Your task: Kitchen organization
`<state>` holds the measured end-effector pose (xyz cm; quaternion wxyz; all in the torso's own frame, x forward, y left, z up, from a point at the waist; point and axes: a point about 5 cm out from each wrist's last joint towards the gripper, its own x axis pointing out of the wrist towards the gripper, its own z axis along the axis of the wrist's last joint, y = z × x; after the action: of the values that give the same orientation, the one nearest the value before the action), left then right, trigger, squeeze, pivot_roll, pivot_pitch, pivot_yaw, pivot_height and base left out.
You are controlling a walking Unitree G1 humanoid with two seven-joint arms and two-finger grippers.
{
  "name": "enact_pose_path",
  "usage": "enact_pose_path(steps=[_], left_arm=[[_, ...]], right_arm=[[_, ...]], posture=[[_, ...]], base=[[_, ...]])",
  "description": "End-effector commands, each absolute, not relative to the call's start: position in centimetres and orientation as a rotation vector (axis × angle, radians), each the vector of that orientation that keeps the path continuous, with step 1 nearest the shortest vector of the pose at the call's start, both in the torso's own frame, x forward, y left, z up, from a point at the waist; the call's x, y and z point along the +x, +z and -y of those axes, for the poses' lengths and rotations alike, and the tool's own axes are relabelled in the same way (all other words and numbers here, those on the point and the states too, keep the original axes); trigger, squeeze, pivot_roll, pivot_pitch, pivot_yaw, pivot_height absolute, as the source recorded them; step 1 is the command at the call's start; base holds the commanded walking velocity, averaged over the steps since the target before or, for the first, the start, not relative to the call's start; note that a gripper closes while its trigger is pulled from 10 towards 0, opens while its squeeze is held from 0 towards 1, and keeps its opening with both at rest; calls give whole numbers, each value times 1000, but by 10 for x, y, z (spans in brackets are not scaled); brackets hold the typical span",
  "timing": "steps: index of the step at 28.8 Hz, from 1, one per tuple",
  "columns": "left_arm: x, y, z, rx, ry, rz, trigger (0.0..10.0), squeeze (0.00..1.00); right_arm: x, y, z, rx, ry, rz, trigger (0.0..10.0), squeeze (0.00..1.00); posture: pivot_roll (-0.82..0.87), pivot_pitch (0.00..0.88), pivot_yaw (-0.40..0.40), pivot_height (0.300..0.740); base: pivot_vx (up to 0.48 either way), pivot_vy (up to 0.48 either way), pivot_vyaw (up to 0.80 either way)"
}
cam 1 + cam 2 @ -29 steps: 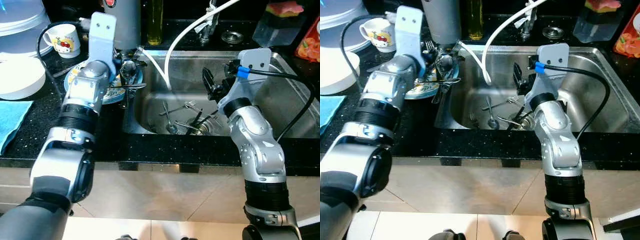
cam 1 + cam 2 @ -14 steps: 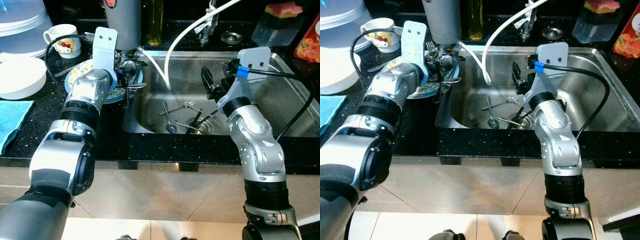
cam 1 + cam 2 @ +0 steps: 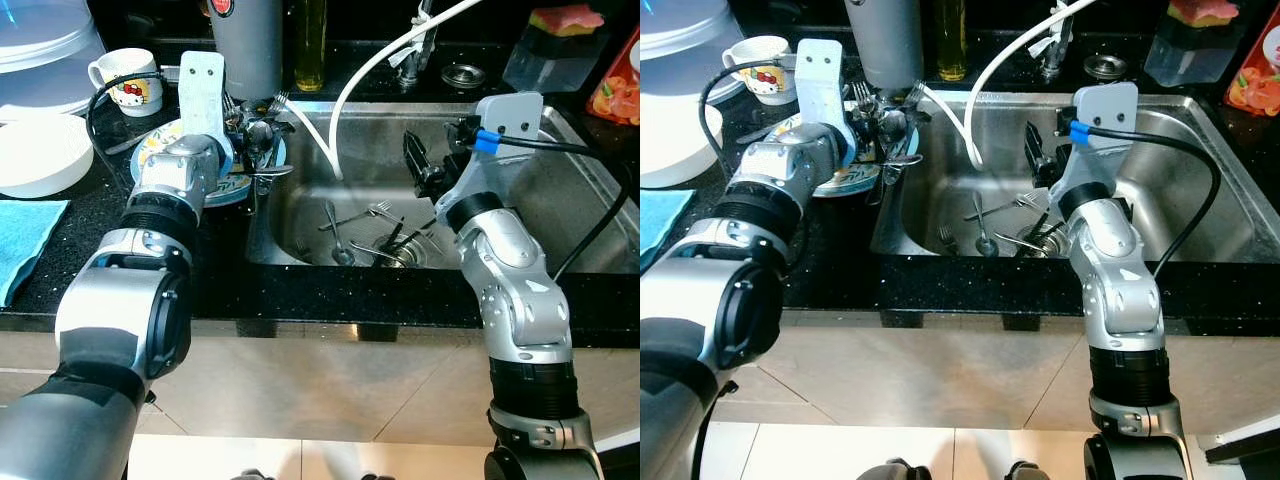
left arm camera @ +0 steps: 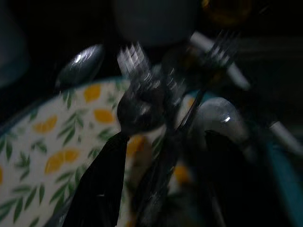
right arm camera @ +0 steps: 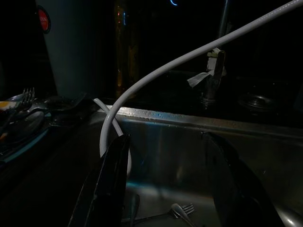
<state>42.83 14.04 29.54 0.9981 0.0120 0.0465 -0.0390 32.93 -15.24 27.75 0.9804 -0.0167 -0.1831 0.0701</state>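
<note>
A: Left gripper [image 4: 158,189]?
B: Sitting over the plate [image 3: 235,185] of cutlery [image 3: 255,135], upper left on the counter [image 3: 80,255]. Fingers parted, gripping nothing.
A: Right gripper [image 5: 175,189]?
B: Hovering mid-frame over the sink [image 3: 560,210], spread open. Loose forks and spoons [image 3: 360,235] are lying by the drain.

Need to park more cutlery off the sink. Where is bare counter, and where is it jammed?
Bare black counter lies between the blue cloth, the white bowl and the patterned plate. The plate, under the left gripper, is crowded with cutlery.
</note>
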Motion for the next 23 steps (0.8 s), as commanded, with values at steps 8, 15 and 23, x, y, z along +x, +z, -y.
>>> enact_pose_path(steps=[8,15,23], left_arm=[[424,313,-107,214,-266,-21,9843,0],[425,305,-105,172,-283,-68,7373,0],[423,294,-98,183,-314,-103,9020,0]], right_arm=[[330,276,155,-28,131,364,10000,0],[331,277,153,-25,134,366,10000,0],[330,276,154,-26,130,365,10000,0]], posture=[[52,88,50,740],[60,89,47,740],[54,89,51,740]], base=[[0,0,0],[0,0,0],[0,0,0]])
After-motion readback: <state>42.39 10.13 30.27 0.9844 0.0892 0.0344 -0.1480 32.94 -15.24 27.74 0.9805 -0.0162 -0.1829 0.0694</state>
